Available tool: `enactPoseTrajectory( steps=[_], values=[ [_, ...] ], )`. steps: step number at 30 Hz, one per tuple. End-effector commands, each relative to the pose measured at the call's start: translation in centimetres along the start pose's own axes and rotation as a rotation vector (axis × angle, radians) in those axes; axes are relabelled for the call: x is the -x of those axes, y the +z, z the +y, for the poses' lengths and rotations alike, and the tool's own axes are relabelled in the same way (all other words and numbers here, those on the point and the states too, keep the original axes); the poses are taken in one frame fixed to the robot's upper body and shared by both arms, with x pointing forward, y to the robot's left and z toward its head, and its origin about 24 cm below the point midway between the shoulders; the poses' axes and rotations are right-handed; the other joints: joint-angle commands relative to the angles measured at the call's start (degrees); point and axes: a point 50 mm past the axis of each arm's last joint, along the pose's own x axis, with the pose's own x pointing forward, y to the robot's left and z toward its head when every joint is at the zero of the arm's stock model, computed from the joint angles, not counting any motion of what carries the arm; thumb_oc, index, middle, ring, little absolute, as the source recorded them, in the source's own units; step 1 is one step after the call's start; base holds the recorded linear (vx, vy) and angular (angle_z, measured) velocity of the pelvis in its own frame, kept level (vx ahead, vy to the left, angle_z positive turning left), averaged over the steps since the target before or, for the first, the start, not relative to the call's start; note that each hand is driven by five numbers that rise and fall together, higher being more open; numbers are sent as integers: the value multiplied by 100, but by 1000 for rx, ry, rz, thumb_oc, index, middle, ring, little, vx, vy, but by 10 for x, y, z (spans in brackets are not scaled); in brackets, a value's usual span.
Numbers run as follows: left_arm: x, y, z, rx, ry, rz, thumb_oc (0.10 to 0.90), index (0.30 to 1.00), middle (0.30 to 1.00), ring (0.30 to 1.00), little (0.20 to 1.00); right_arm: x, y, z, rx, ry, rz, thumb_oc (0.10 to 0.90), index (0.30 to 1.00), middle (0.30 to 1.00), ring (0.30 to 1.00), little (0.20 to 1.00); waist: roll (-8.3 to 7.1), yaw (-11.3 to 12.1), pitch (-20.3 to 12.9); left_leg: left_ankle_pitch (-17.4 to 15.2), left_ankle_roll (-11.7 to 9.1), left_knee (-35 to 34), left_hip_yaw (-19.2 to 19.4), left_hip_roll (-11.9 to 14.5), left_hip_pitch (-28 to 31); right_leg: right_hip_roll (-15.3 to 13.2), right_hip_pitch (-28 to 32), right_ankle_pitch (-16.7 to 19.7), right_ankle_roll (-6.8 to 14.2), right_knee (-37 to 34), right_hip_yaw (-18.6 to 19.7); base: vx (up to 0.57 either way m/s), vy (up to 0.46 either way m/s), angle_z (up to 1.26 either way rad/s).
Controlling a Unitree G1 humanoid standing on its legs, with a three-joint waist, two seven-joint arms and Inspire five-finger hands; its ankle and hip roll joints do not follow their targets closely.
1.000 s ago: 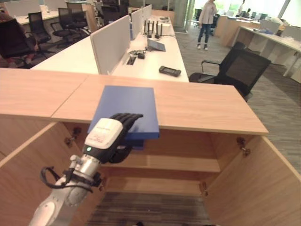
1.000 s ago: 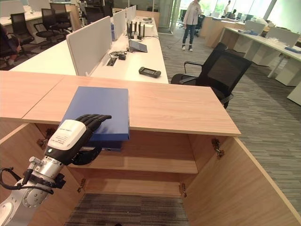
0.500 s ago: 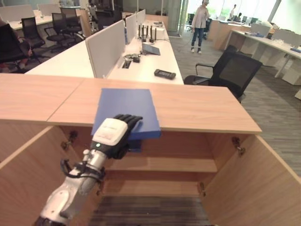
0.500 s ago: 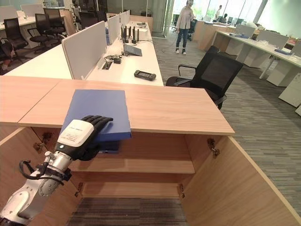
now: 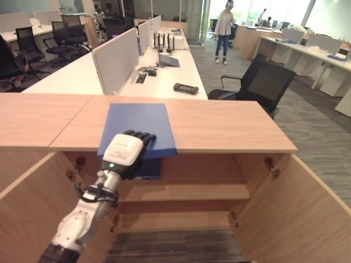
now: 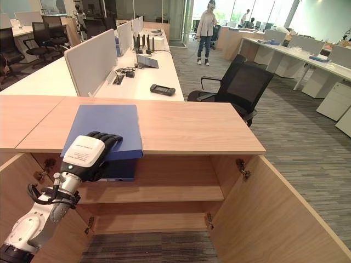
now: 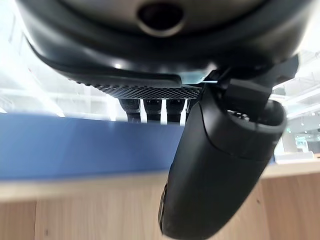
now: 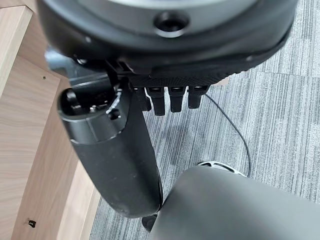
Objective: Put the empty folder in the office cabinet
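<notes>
Left hand [image 5: 125, 155]: we see its dark fingers [image 5: 140, 137] lying over the top face of the flat blue folder [image 5: 138, 123] and the thumb [image 7: 215, 170] beneath its near edge, but the hand does not yet pinch the folder between them. In the left wrist view the folder's blue edge runs across just behind the thumb, with pale wood below it.

The folder lies flat on the light wooden top of the office cabinet [image 5: 230, 123], on the left part of that top, its near edge overhanging the cabinet's front. A second blue edge shows just under the overhang, inside the cabinet opening; we cannot tell what it belongs to.

Below the top, the cabinet stands open: a wooden door [image 6: 285, 213] swung out on the right, another on the left, and one inner shelf [image 5: 186, 193] across the middle.

Right hand [image 8: 125, 150]: fingers extended, relaxed, holding nothing, above grey striped carpet [image 8: 280, 120] beside a cabinet panel.

Beyond the cabinet: a white desk [image 5: 164, 76] with grey divider screens, a black office chair [image 5: 263, 82], and a person [image 5: 224, 27] standing far back.
</notes>
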Motion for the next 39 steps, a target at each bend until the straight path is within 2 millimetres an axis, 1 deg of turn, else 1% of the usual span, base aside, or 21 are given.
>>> enactPoseTrajectory(
  steps=[1,7,10,15,16,19,20,21,22,23,25,26,27,29,30,31,32,36,37,38,39],
  values=[
    [-22,-8,35,-72,215,42,400,300,300,300,300,0,3,-17,134,-51,19,800,900,900,900,900,-248,-99,17,-697,85,408,-128,-63,-201,59,69,405,24,-687,-92,4,-6,-4],
    [-17,-15,29,-60,218,88,400,300,300,300,300,0,1,-17,132,-53,16,800,900,900,900,900,-275,-86,48,-701,85,433,-125,-78,-242,57,56,418,28,-690,-105,0,0,0],
    [-10,-13,28,20,241,102,400,300,300,300,300,0,2,-17,107,-58,5,800,900,900,900,900,-304,-50,88,-693,90,438,-156,-97,-273,53,29,433,28,-697,-131,0,0,0],
    [16,4,43,387,323,54,400,300,300,300,300,0,9,-12,25,-46,-49,800,900,900,900,900,-356,91,197,-704,98,434,-225,-115,-301,45,26,433,27,-684,-197,4,-4,-1],
    [24,11,49,538,329,22,400,300,300,300,300,1,13,-11,1,-41,-73,800,900,900,900,900,-383,121,242,-635,114,411,-255,-139,-345,30,-9,470,37,-682,-249,-30,-8,1],
    [33,20,61,655,321,-56,400,300,300,300,300,1,19,-12,-7,-40,-106,800,900,900,900,900,-379,138,286,-592,125,358,-281,-152,-369,30,-43,492,50,-688,-292,-11,-1,22],
    [38,28,70,788,300,-135,400,300,300,300,300,2,30,-14,-1,-38,-153,800,900,900,900,900,-335,165,322,-596,128,304,-289,-140,-347,39,-53,483,57,-682,-311,-5,9,32],
    [39,28,71,790,299,-136,400,300,300,300,300,2,30,-14,-2,-37,-154,800,900,900,900,900,-338,156,323,-559,134,300,-295,-151,-363,29,-66,506,60,-684,-321,14,28,22],
    [44,32,81,978,287,-212,400,300,300,300,300,4,46,-17,12,-36,-215,800,900,900,900,900,-281,166,331,-552,134,240,-308,-138,-342,34,-68,494,71,-679,-333,-12,49,15],
    [48,30,88,1095,283,-248,400,300,300,300,300,6,58,-19,25,-31,-260,800,900,900,900,900,-241,158,335,-483,146,177,-340,-144,-345,23,-90,517,79,-678,-347,21,48,16],
    [49,29,89,1272,259,-285,400,300,300,300,300,12,98,-16,53,-21,-365,800,900,900,900,900,-199,227,326,-465,135,72,-389,-130,-301,24,-69,507,72,-679,-390,5,20,8],
    [45,29,86,1352,241,-283,400,300,300,300,300,15,110,-19,42,-27,-412,800,900,900,900,900,-182,248,323,-431,135,17,-414,-122,-287,23,-65,512,78,-685,-413,0,0,0],
    [45,29,87,1353,241,-285,400,300,300,300,300,15,111,-20,41,-28,-414,800,900,900,900,900,-182,244,326,-399,141,12,-424,-133,-305,15,-79,532,83,-690,-426,0,0,0],
    [47,30,91,1430,254,-314,400,300,300,300,300,25,135,-16,-33,1,-527,800,900,900,900,900,-144,305,349,-356,131,-67,-485,-152,-291,11,-80,541,87,-690,-481,-7,30,6],
    [55,25,88,1501,233,-306,400,300,300,300,300,42,148,-23,-30,37,-673,800,900,900,900,900,-132,259,390,-343,110,-153,-423,-100,-238,25,-84,527,95,-693,-450,-12,27,5],
    [55,25,88,1503,231,-306,400,300,300,300,300,43,147,-24,-30,37,-670,800,900,900,900,900,-128,251,376,-315,116,-156,-429,-110,-255,17,-97,546,99,-698,-459,11,38,-2],
    [59,19,82,1592,231,-285,400,300,300,300,300,71,153,-39,-46,62,-846,800,900,900,900,900,-142,166,359,-313,105,-249,-387,-74,-187,23,-90,536,111,-709,-414,16,45,-8],
    [64,10,69,1827,301,-264,400,300,300,300,300,92,153,-52,-157,101,-969,800,900,900,900,900,-161,151,303,-310,124,-288,-436,-109,-193,-26,-75,548,139,-745,-478,13,39,-6],
    [64,10,69,1828,301,-265,400,300,300,300,300,92,153,-53,-157,100,-969,800,900,900,900,900,-160,140,295,-282,130,-295,-447,-119,-212,-34,-89,565,145,-751,-490,2,45,6],
    [67,6,57,1956,361,-218,400,300,300,300,300,103,156,-56,-219,128,-1032,800,900,900,900,900,-170,151,297,-321,139,-298,-442,-135,-198,-52,-81,563,158,-753,-501,-6,38,9],
    [67,6,57,1957,361,-219,400,300,300,300,300,103,156,-57,-219,127,-1032,800,900,900,900,900,-168,142,289,-295,145,-305,-452,-144,-216,-60,-95,579,163,-759,-513,5,61,7]
  ],
)
